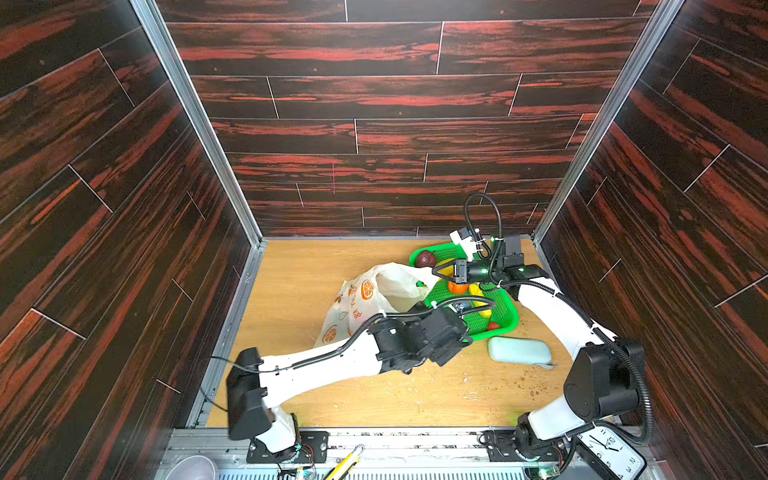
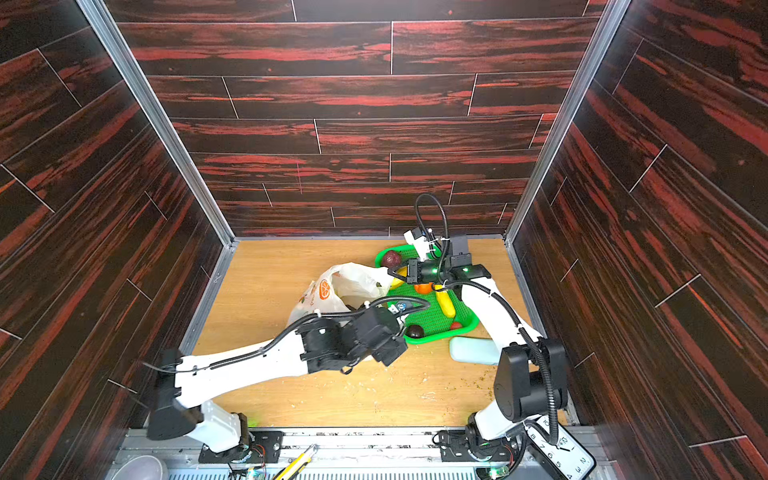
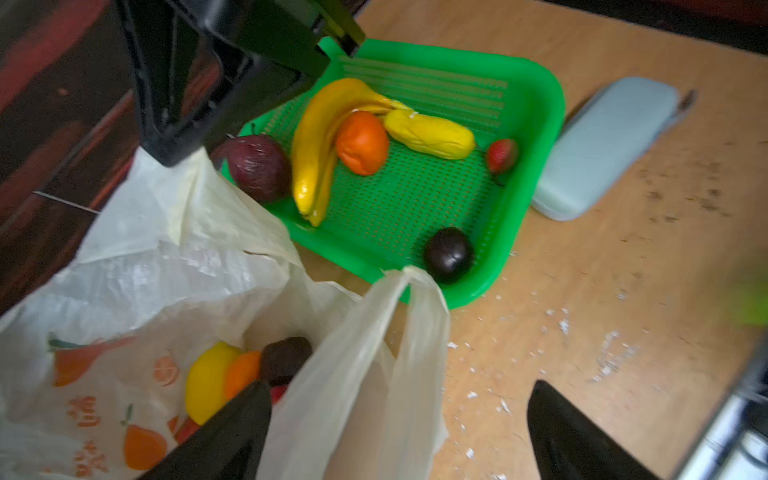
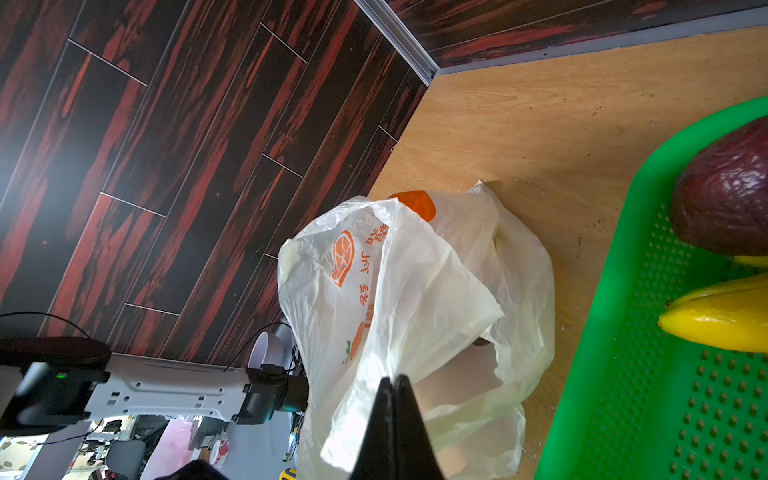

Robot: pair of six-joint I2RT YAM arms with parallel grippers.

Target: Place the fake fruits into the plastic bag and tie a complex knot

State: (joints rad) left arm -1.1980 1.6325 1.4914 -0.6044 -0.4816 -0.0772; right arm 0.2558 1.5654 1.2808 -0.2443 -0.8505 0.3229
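Left pincer: wide open, nothing held; one strap of plastic bag standing between its fingers.
Right pincer: closed tight on the bag rim, holding it raised.
Bag position: on bench, just beside green basket, mouth open.
Fake fruits: some inside bag, by one left finger; bananas, rest in basket.

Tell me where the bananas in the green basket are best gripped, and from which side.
Grip the bananas near their free tip end, the one closest to the plastic bag, coming from above with the jaws across the narrow width. Midway, the orange sits in their inner curve and a dark red fruit crowds the outer one, so probably only the tip leaves room on both sides.
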